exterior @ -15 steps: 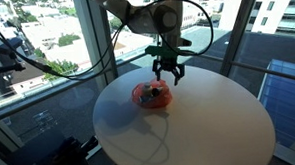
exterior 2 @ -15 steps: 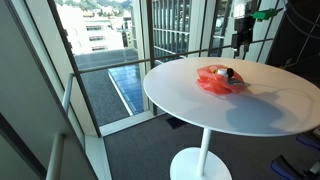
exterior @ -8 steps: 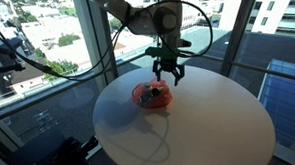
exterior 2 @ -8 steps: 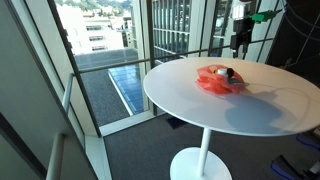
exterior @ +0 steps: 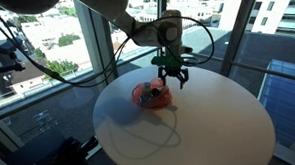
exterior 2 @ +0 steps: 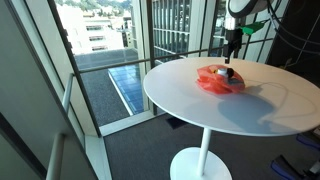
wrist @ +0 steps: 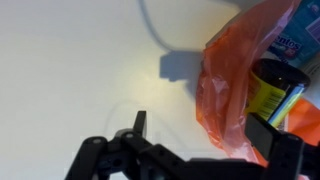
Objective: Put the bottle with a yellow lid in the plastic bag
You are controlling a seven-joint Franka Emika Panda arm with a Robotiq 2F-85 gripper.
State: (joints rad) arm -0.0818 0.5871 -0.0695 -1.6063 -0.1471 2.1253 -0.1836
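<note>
My pincer (exterior: 171,80) hangs released and empty, fingers spread, just above the far edge of the bag (exterior: 153,96) on the table (exterior: 215,130). A second ago it was higher, over the bag. It has since come down and slid a little to one side. In an exterior view the pincer (exterior 2: 232,57) now sits close over the bag (exterior 2: 220,80), lower than it was half a second back.

The bag itself has not stirred. It lies in the same crumpled heap, near the middle of the table (exterior 2: 190,100).

From the wrist I see my pincer (wrist: 200,125) with one finger over bare table (wrist: 70,60) and the other at the bag's (wrist: 228,90) edge. The bottle (wrist: 270,92) lies just past that finger, its yellow side and dark end framed by orange plastic. It looks to be inside the mouth of the bag. I cannot tell whether it is fully in or only resting on a fold.

I hold nothing and the bottle lies with the bag, so I judge the placing largely done. This descent may be to nudge the bottle deeper or to check it. Coming down open beside loose plastic, I risk catching the film and dragging the bag.
</note>
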